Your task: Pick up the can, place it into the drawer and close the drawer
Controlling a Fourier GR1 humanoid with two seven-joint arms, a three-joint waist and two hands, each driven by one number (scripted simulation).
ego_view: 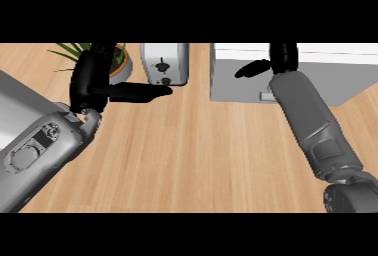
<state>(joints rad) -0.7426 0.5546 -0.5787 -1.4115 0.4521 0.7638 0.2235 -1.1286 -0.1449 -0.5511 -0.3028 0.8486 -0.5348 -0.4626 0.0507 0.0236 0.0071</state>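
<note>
A: What is biggest here?
B: The wooden table (192,150). Next is the white drawer (236,80), with the right robot hand (283,55) reaching over its top edge.
A: Is that hand gripping the can?
B: I cannot tell; the can is hidden.
A: And the other side?
B: The left robot hand (90,82) is open, with its thumb out near the toaster (164,62). A potted plant (74,50) sits just behind that hand.
</note>
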